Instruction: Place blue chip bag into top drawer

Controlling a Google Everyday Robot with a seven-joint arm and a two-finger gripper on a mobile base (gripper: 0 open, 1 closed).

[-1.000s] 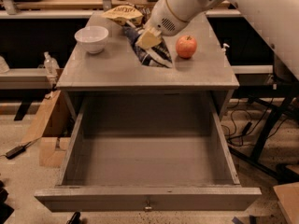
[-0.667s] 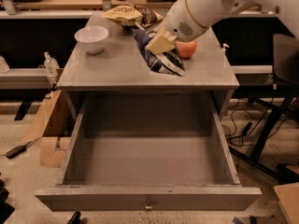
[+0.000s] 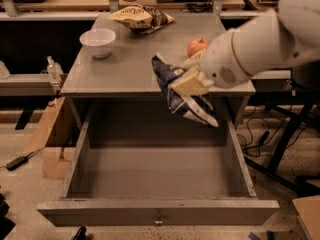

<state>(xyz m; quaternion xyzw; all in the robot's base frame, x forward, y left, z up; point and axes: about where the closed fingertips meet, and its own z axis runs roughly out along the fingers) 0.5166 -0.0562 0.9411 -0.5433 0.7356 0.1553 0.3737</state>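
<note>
Gripper: cream jaws clamped on crumpled foil.
Top drawer: deep grey wood, pulled open, small metal knob.
Blue chip bag: navy, white-striped, held aloft over drawer's back right.

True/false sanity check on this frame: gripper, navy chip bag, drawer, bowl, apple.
1. The gripper is shut on the crumpled navy foil chip bag. True.
2. The bag lies on the floor of the grey wooden top drawer. False: it hangs from the gripper above the drawer's rear right.
3. The drawer is closed. False: it is pulled open.
4. A white bowl stands on the grey table. True.
5. The red apple sits in the bowl. False: it rests on the table itself.
</note>
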